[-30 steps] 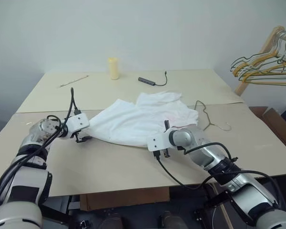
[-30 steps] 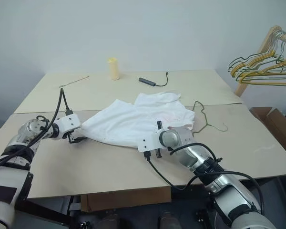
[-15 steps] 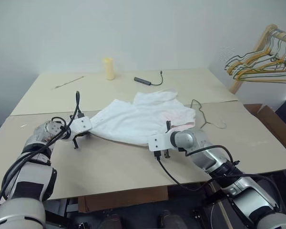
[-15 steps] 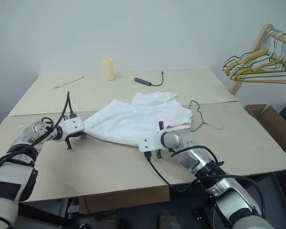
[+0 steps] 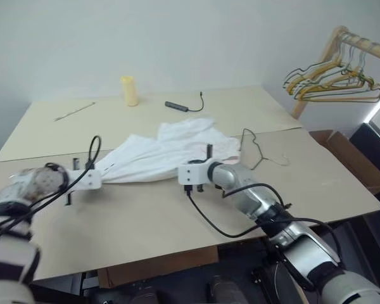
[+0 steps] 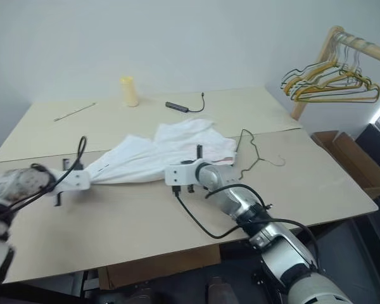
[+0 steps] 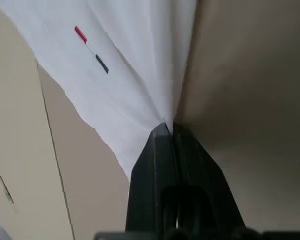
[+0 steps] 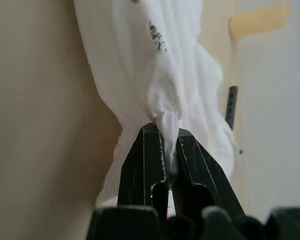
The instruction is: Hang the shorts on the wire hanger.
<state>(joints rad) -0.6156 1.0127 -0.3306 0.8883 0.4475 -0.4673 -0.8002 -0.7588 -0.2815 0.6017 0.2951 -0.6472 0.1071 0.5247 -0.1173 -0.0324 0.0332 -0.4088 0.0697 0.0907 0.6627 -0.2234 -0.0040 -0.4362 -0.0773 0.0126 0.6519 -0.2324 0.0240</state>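
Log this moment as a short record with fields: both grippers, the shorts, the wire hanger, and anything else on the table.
left gripper: shut on a corner of the shorts
right gripper: shut on a bunched fold of the shorts
shorts: stretched between the two grippers, low over the table
wire hanger: flat on the table beside the shorts, not yet used
also on table: yellow cylinder, black cable, thin stick

Soft, even indoor light fills the head views, with a brighter strip at the far right edge; shadows on the table [image 5: 145, 221] are faint. The left arm [image 6: 19, 187] is smeared by motion blur. In the wrist views the black fingers [image 8: 150, 165] sit close and soft-focused, the background hazy
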